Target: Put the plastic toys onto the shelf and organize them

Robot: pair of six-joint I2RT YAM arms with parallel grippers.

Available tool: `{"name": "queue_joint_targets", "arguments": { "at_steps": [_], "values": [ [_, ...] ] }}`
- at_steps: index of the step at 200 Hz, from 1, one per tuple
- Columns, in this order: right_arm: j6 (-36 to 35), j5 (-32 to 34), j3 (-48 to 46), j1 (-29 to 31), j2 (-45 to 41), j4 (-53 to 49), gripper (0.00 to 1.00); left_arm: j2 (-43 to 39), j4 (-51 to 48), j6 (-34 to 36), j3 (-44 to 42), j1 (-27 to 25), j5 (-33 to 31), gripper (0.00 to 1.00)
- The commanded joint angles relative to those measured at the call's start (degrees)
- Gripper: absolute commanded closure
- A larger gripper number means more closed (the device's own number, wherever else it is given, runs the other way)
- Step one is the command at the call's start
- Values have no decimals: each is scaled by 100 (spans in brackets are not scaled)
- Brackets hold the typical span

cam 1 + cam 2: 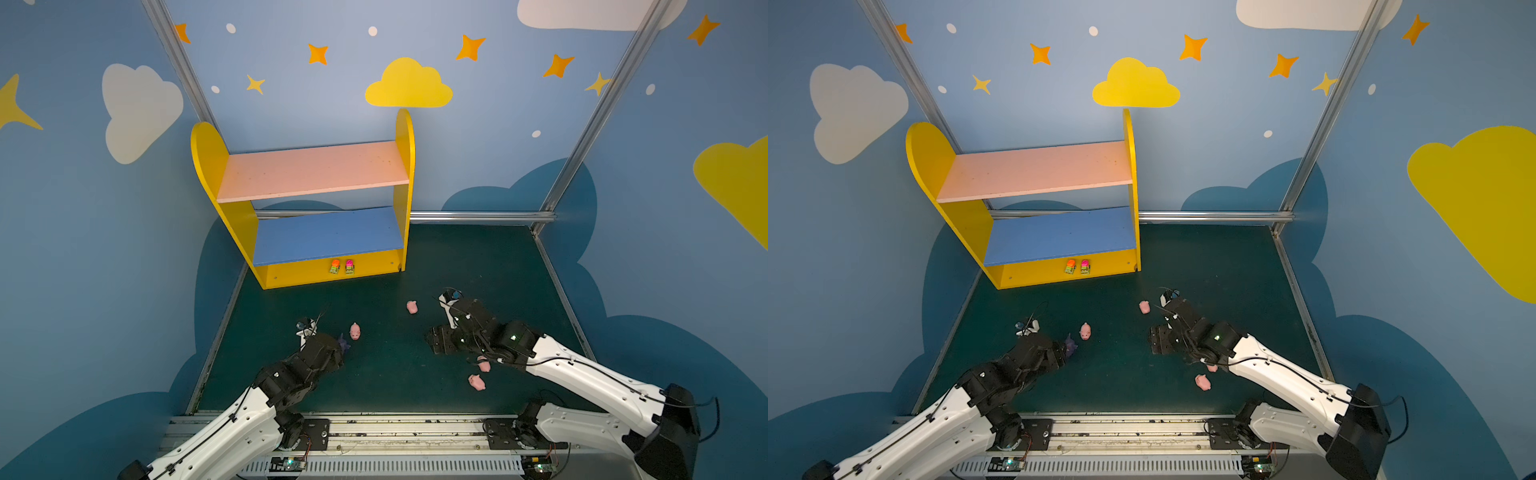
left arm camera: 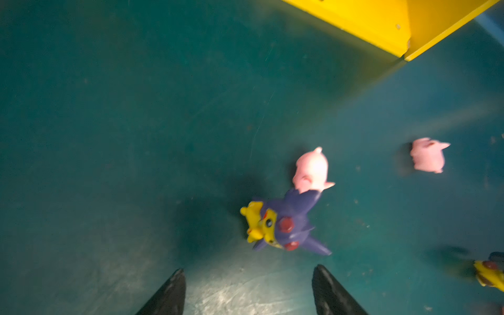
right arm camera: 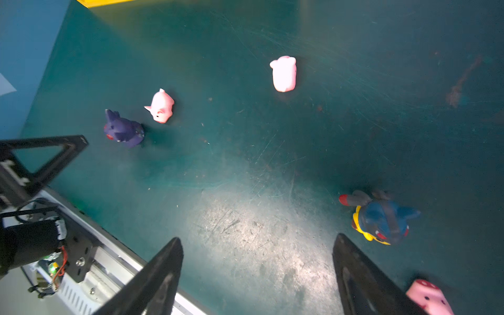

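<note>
Shelf: the shelf (image 1: 405, 166) stands at the back left of the green mat (image 1: 395, 399); its pink board (image 1: 311, 170) and blue board (image 1: 328, 237) are bare

Cars: the orange-topped car (image 1: 335, 266) and the pink-topped car (image 1: 349, 266) sit side by side on the yellow base (image 1: 291, 276); probably paired there so that like goes with like

Loose toys: six lie on the mat, well apart from the shelf; most of the job looks to be ahead

Left gripper: the left gripper (image 2: 249, 289) is low over the mat and pointed at the purple-hooded figure (image 2: 283, 223); the figure lies on its side just ahead of the tips; likely lined up for a pick

Left fingers: apart with a moderate gap; nothing between them and nothing touched; the figure sits nearer one finger than the other

Near pig: the near pig (image 2: 312, 170) is just beside the figure's hood ear; a closing grip could nudge it

Right gripper: the right gripper (image 3: 259, 272) is low over bare mat

Right fingers: spread wide, holding and touching nothing; the blue-hooded figure (image 3: 381, 218) lies on its side just outside one finger, not in the gap; a sideways shift seems needed before a grasp

Other pigs: the far pig (image 3: 283, 73) is alone, toward the shelf; the front pig (image 1: 476, 381) and the half-hidden pig (image 1: 483, 365) are close together by the right arm, the latter partly under it
</note>
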Motion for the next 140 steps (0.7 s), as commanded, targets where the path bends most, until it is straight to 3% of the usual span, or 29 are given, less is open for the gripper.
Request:
{"name": "queue_joint_targets", "arguments": {
  "at_steps": [1,51,140],
  "values": [
    [-123,-287,-171,-140,-274,108,15,-231,231,-306,-297,-16,200,30],
    [-116,-291,-291,-299,-552,38,15,-251,250,-547,-525,-8,57,39],
    [-61,-262,-290,-360,-457,41,15,1255,1394,-142,-455,63,134,57]
  ]
}}
